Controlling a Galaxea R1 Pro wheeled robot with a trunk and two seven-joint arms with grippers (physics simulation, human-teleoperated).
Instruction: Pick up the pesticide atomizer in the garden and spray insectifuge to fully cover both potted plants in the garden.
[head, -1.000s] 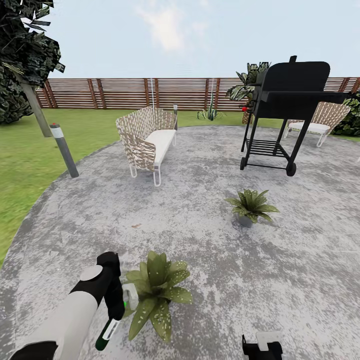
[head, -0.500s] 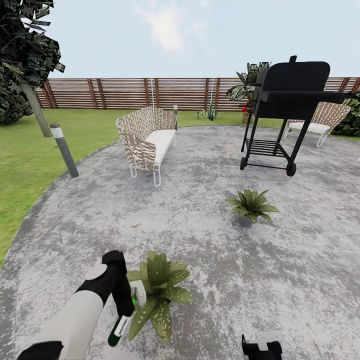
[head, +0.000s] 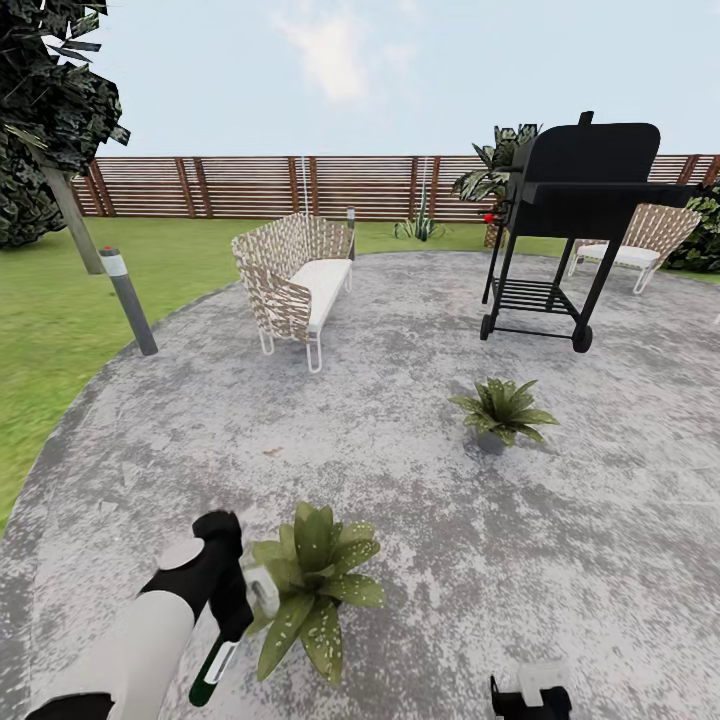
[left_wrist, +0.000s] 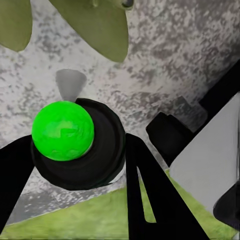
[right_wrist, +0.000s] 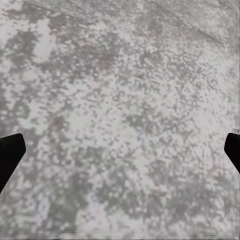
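My left gripper (head: 232, 612) is shut on the pesticide atomizer (head: 213, 675), a slim dark-green bottle with a white label, tilted with its bright green top up against the near potted plant (head: 312, 585). That plant's lower leaves carry white specks of insectifuge (head: 285, 630). The second potted plant (head: 503, 408) stands farther off to the right on the paving. In the left wrist view the bottle's bright green top (left_wrist: 62, 131) sits between the black fingers (left_wrist: 145, 185), with leaves (left_wrist: 95, 25) beyond. My right gripper (head: 530, 693) hangs low and open over bare paving (right_wrist: 120, 125).
The garden's round grey paving (head: 400, 480) spreads all around. A wicker seat (head: 292, 280) stands ahead on the left and a black grill (head: 575, 220) ahead on the right. A grey post (head: 128, 300) stands at the lawn's edge, and a wooden fence (head: 250, 187) runs behind.
The left gripper with the atomizer swung right toward the near plant half a second ago, then came back left. The right gripper has shifted slightly right in the view.
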